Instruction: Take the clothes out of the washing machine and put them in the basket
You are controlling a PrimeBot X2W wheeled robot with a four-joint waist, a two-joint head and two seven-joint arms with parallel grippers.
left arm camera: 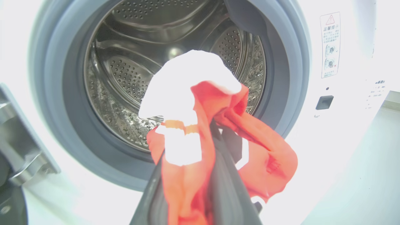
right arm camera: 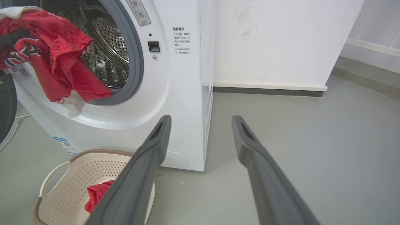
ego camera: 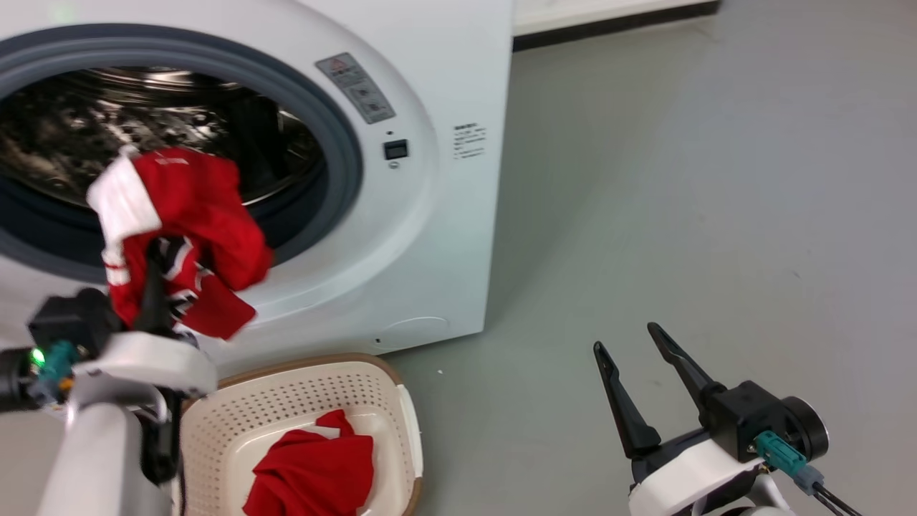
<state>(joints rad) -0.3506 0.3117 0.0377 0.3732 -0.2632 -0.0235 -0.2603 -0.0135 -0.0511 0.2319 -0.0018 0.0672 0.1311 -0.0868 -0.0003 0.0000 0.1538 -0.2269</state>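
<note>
Head view shows the left gripper (ego camera: 153, 251) clamped on a red garment (ego camera: 193, 215) hanging before the open washing machine (ego camera: 430, 215), the basket (ego camera: 301, 362) below holding a second garment (ego camera: 315, 473), the right gripper (ego camera: 625, 337) spread wide

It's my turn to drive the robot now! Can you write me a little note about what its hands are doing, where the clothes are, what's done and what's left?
Left gripper: shut on a red-and-white garment, held up in front of the washing machine opening.
Right gripper: open and empty, over the floor to the right of the machine.
Done: one red garment lies in the basket, which sits on the floor in front of the machine.
Left: put the held one in the basket and let go. The drum looks empty where it shows, but the held garment hides part, so check.
</note>
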